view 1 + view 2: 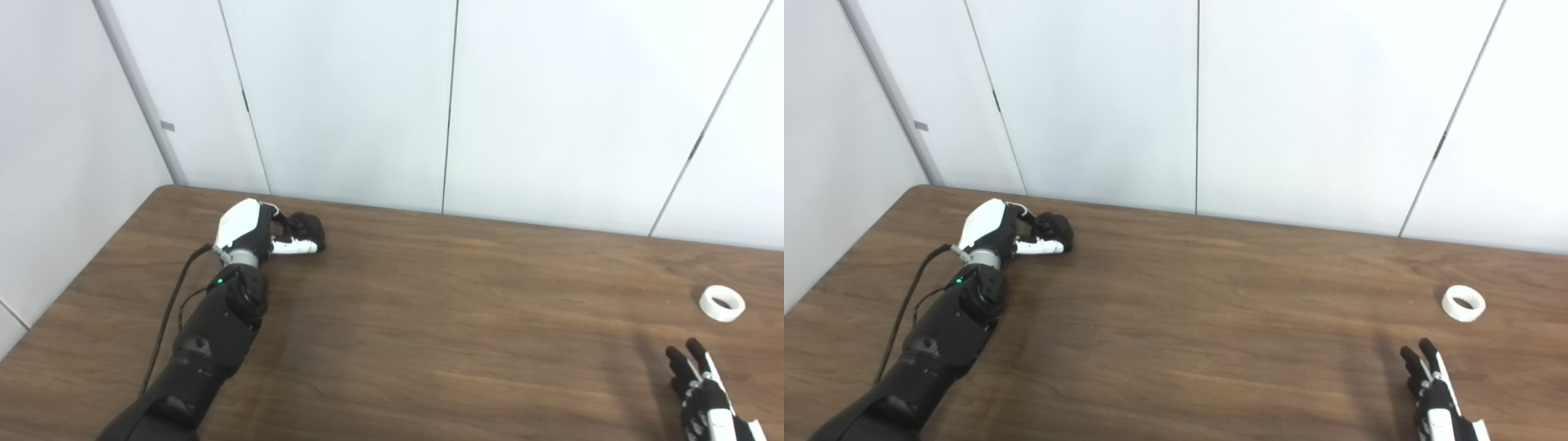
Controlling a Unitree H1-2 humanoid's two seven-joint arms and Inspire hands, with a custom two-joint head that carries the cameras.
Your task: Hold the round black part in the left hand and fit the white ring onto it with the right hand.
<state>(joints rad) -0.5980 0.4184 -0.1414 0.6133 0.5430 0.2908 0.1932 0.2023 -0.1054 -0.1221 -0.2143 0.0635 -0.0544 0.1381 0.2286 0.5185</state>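
Observation:
My left hand (263,233) lies far out at the back left of the table. Its fingers and white thumb are closed around the round black part (308,227), which rests on the tabletop. The part is dark and partly hidden by the fingers. The white ring (723,302) lies flat on the table at the right, also in the right eye view (1463,302). My right hand (701,392) is at the bottom right corner, fingers straight and apart, empty, a short way in front of the ring and not touching it.
The brown wooden table (429,318) runs up to white wall panels at the back. Its left edge slants close to my left arm. A black cable (168,312) hangs along the left forearm.

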